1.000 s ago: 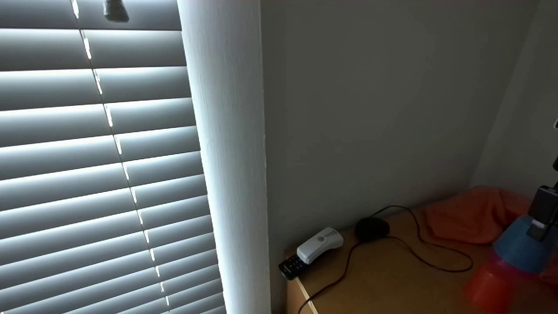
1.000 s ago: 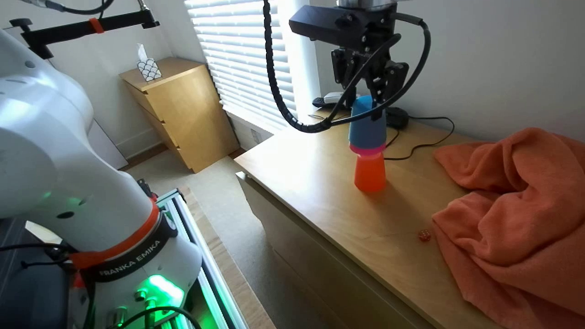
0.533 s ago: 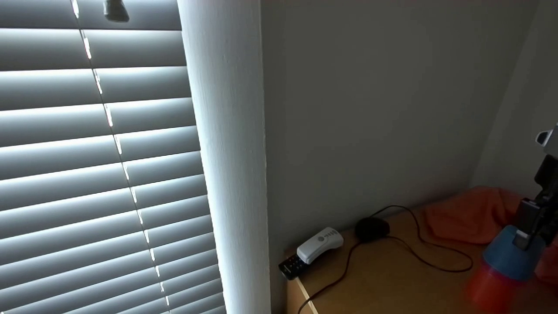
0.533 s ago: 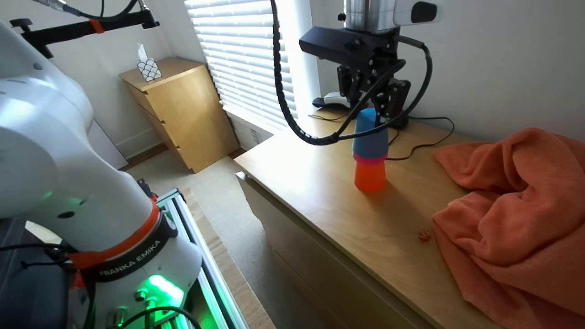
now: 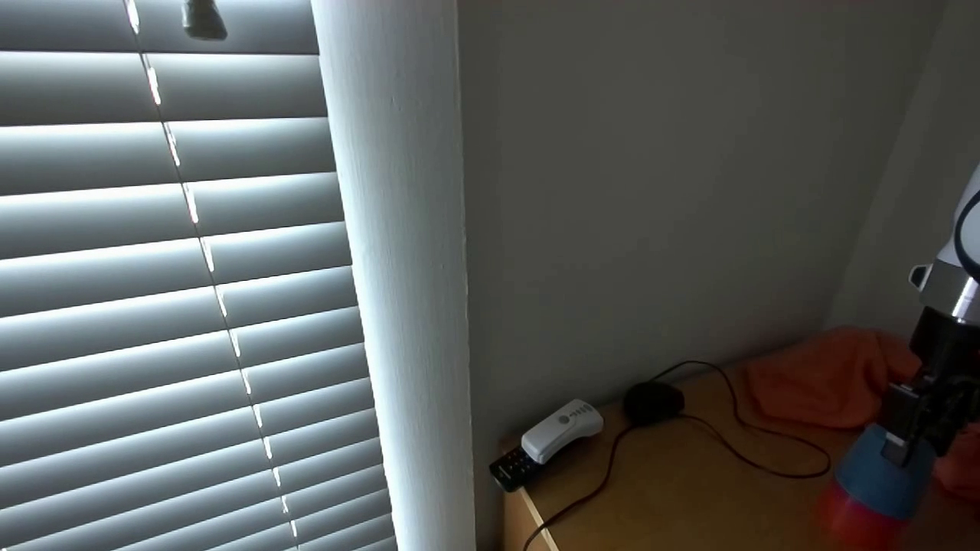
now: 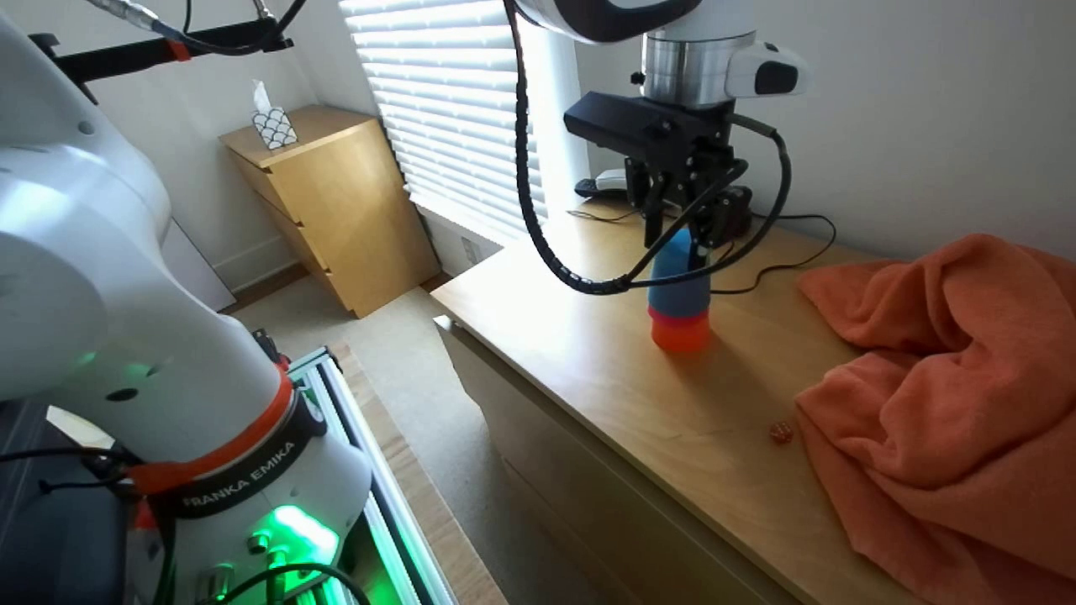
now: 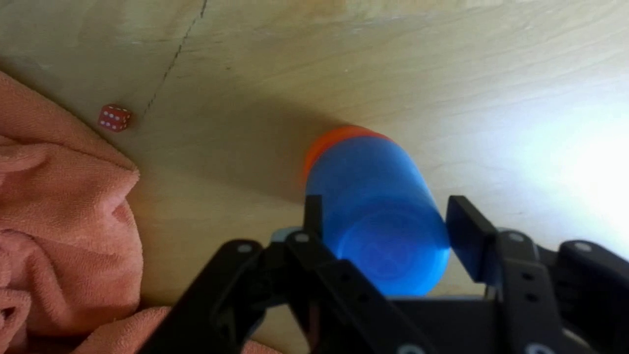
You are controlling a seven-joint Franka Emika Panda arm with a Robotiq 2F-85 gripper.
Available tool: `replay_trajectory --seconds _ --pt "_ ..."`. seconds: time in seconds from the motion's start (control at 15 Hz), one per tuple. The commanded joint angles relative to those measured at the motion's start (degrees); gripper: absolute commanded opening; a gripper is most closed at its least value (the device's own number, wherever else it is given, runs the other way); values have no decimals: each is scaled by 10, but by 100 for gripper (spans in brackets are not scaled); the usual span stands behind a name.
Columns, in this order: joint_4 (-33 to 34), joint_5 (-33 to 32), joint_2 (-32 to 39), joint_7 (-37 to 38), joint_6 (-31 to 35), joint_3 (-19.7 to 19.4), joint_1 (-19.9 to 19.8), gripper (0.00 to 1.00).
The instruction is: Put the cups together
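Observation:
The blue cup (image 6: 679,301) is upside down, with a pink band at its lower edge. It sits over the red-orange cup (image 6: 681,336), which stands on the wooden dresser top; only its lowest part shows. The blue cup (image 5: 886,474) and red cup (image 5: 851,526) show in an exterior view too. My gripper (image 6: 675,244) points down and is shut on the blue cup near its base. In the wrist view the fingers (image 7: 384,221) flank the blue cup (image 7: 368,172), and a red-orange arc of the lower cup (image 7: 334,137) shows behind it.
An orange towel (image 6: 950,378) lies beside the cups, with a small red die (image 6: 781,433) at its edge. A black device (image 5: 653,402) with a cord and white and black remotes (image 5: 563,431) lie by the wall. The dresser's front edge (image 6: 572,412) is near.
My gripper has moved steadily down with the blue cup. The blue cup now covers more of the red cup, which has stayed in place.

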Motion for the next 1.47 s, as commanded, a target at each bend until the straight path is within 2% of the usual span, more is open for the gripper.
replay_trajectory --seconds 0.0,0.33,0.4,0.47,0.6,1.27,1.33,1.4 --pt "9 5 42 -5 21 6 -3 39" --pt "15 0 65 0 39 10 -7 39" --pt "15 2 62 3 42 10 -7 89" --pt "15 6 55 1 35 11 -7 90" --pt "7 4 32 2 31 12 -6 99" --pt "-43 -46 -173 51 13 7 -9 100" --pt "-40 -34 -184 64 2 6 -9 100" --pt "-17 -34 -141 42 20 3 -1 100"
